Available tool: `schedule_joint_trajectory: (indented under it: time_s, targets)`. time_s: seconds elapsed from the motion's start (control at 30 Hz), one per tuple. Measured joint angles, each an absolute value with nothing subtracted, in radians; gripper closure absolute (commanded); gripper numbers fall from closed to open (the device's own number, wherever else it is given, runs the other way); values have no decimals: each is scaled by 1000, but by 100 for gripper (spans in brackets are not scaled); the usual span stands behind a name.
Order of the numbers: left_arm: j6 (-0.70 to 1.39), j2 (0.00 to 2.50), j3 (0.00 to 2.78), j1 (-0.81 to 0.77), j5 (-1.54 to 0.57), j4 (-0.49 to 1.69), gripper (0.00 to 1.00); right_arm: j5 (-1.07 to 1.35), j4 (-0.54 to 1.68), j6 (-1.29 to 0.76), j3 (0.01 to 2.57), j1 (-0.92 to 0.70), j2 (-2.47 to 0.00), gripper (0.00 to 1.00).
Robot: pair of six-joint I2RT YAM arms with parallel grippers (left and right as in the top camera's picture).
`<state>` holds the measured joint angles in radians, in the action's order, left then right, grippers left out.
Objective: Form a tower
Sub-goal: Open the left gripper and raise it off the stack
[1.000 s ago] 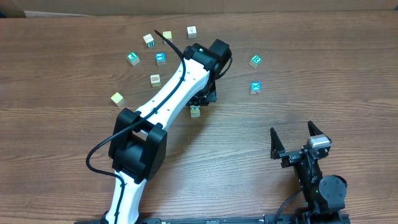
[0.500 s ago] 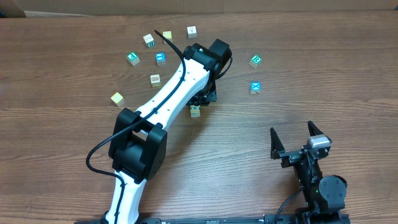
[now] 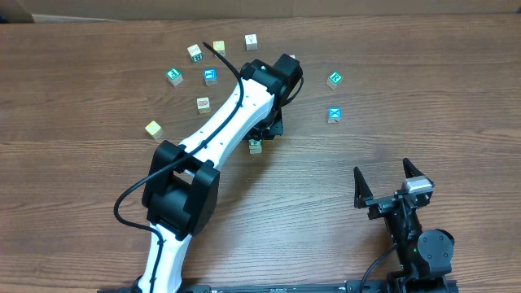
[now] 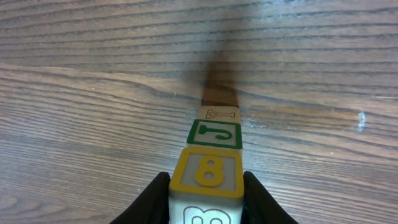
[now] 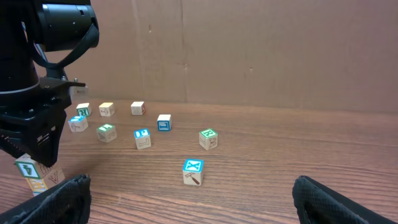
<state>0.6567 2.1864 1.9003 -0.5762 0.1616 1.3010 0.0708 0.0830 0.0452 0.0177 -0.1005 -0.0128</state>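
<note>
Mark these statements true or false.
1. The right gripper is open and empty. True.
2. The blue-faced wooden cube with a white X-like mark tops the tower. False: it lies alone on the wooden table.
3. The fingers of the left gripper flank the yellow-framed wooden cube marked 8. True.
4. The cube directly beneath it is red-framed. False: it is a green-framed wooden cube marked J.

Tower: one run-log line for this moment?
phase: stacking | tower: at least three cubes, upright | left gripper: closed on top yellow 8 cube | right gripper: open, empty, away from tower
</note>
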Motion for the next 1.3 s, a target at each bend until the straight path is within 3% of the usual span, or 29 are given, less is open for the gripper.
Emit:
schedule_joint_trajectory:
  time_s: [0.27,0.93,1.23,1.3]
  targets:
    - [656,2186,1898,-575,162,1293,72,71,83,45,18,-101,-13,0]
    - [656,2186,1889,-574,146,1298,46,71,83,45,18,-101,-13,0]
    - [632,2187,2112,-533,142,1371,43,71,83,45,18,-101,-13,0]
    - [618,2187,2176,-508,142,1372,38,71,83,45,18,-101,-13,0]
